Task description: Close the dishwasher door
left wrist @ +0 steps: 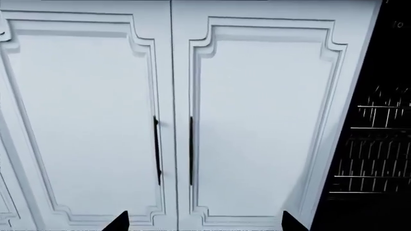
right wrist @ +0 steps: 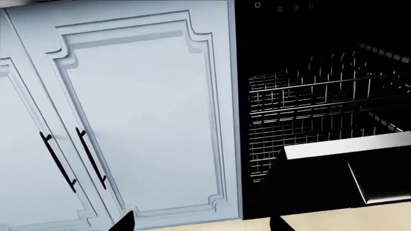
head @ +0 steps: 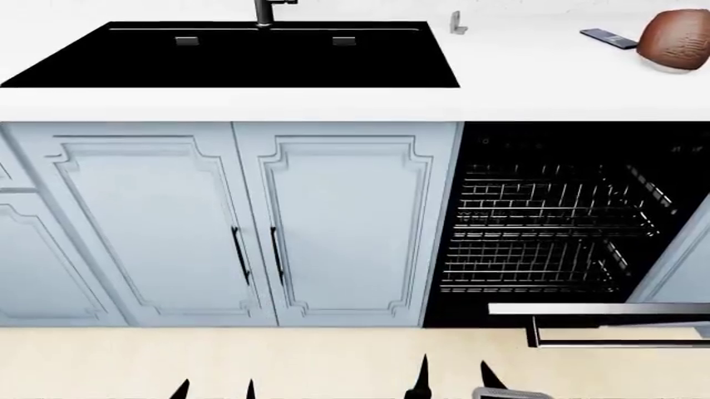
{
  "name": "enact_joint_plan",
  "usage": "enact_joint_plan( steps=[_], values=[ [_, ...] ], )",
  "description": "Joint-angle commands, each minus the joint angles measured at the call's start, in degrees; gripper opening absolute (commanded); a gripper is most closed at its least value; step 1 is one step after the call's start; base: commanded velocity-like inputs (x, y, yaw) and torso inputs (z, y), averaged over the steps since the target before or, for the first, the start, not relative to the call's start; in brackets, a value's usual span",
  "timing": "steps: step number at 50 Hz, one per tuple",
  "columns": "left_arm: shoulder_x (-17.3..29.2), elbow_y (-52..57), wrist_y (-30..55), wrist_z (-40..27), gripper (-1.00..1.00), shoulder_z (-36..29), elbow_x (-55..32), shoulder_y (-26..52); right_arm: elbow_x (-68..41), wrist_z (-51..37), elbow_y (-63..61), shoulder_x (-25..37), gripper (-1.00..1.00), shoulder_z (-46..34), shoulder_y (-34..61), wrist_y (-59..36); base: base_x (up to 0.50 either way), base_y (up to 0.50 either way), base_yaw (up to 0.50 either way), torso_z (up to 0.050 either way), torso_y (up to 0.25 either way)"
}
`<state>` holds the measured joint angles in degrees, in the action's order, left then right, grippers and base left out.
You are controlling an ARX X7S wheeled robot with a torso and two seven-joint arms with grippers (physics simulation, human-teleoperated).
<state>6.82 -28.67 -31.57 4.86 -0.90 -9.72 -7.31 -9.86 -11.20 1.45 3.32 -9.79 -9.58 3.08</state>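
Observation:
The dishwasher door [head: 599, 311] hangs open at the lower right of the head view, with its silver edge strip on top and the steel bar handle [head: 621, 342] below it. In the right wrist view the door's black panel [right wrist: 308, 187], silver strip and handle [right wrist: 378, 183] lie in front of the wire racks [right wrist: 308, 110]. My right gripper [right wrist: 202, 224] is open and empty, short of the door's left corner; it also shows in the head view [head: 453, 381]. My left gripper [left wrist: 204, 222] is open and empty, facing the pale blue cabinet doors; it shows in the head view too [head: 216, 389].
Two pale blue cabinet doors [head: 239, 224] with thin black handles stand left of the dishwasher. Above them is a white counter [head: 332, 104] with a black sink [head: 233, 54]. A brown round object [head: 674, 37] sits at the counter's far right. Pale wood floor [head: 332, 357] lies below.

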Motion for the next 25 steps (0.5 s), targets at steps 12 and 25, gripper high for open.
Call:
enact_joint_plan(
  steps=[12,25],
  values=[
    [0.4,-2.2,-2.4,1.1,1.00,-1.1,-2.0,0.1,-1.9,-1.9,0.5,1.5,1.00,-2.0,-0.2,1.1,0.00,0.00,0.00,-0.050,0.059],
    [0.8,-2.1,-2.3,0.2,1.00,-1.6,-1.8,0.1,-2.7,-2.8,0.6,2.3,1.00,-3.1,0.0,1.3,0.00,0.00,0.00,-0.050,0.060]
  ],
)
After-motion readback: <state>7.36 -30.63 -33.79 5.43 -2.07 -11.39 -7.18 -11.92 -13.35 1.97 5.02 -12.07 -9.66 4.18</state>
